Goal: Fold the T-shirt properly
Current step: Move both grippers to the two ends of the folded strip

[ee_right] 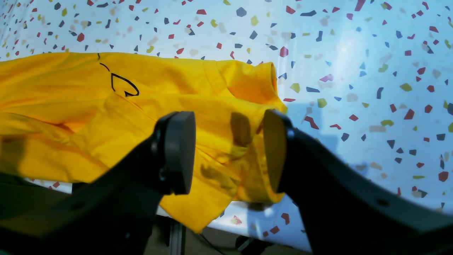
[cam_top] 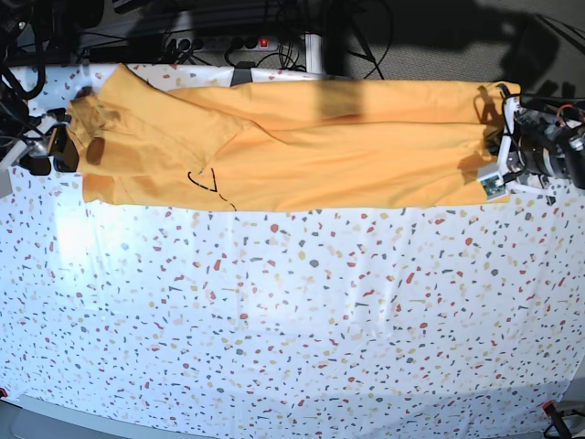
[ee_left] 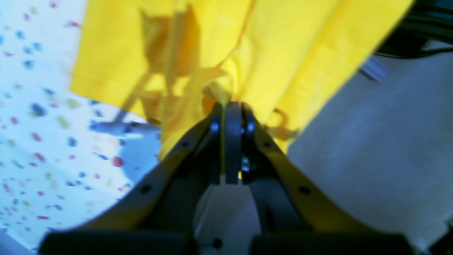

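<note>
The mustard-yellow T-shirt (cam_top: 302, 146) lies stretched out lengthwise along the far edge of the table, thin black curved marks (cam_top: 206, 179) facing up. My left gripper (ee_left: 231, 104) is shut on a bunched hem of the T-shirt (ee_left: 283, 53); in the base view this left gripper (cam_top: 501, 146) sits at the shirt's right end. My right gripper (ee_right: 228, 152) is open, its round pads (ee_right: 180, 152) on either side of the shirt's rumpled end (ee_right: 219, 106), which hangs over the table edge without being pinched. In the base view the right gripper (cam_top: 55, 146) is at the shirt's left end.
A white speckled tablecloth (cam_top: 292, 320) covers the table. Cables and a power strip (cam_top: 228, 41) lie behind the far edge. A metal frame leg (ee_right: 176, 237) shows below the table edge. Grey floor (ee_left: 382, 141) lies beyond the cloth in the left wrist view.
</note>
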Action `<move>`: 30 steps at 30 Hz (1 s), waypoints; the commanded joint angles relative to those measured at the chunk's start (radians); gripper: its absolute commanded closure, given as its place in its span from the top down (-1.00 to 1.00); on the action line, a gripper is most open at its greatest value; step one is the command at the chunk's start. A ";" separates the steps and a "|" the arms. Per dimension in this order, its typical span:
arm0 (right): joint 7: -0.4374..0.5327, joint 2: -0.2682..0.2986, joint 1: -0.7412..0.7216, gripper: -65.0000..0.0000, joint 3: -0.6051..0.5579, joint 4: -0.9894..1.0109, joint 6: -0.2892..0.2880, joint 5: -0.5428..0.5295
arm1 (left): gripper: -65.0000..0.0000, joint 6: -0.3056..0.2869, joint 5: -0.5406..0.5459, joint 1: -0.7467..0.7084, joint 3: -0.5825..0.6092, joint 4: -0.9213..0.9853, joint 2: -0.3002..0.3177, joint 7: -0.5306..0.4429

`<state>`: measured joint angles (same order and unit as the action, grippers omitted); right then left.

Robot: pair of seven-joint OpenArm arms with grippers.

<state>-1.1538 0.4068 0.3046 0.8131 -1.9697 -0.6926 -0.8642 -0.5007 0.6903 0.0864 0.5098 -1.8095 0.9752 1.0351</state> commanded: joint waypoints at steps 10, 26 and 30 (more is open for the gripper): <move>0.020 0.017 -0.005 -0.04 0.009 -0.013 -0.006 -0.011 | 0.06 0.069 0.016 -0.007 -0.011 -0.011 0.023 0.085; 0.145 0.016 -0.108 -0.04 0.008 -0.013 -0.006 -0.011 | 0.06 0.166 -0.035 0.105 -0.011 -0.082 0.031 -0.037; 0.146 -0.043 -0.183 -0.04 0.008 0.000 -0.006 -0.011 | 0.06 0.307 -0.135 0.110 -0.011 -0.043 -0.110 -0.150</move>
<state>-1.0248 0.3504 0.1272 0.8181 -1.9602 -0.6926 -0.8642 -0.1879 0.5465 0.1837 0.5056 -1.8408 0.8459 0.8955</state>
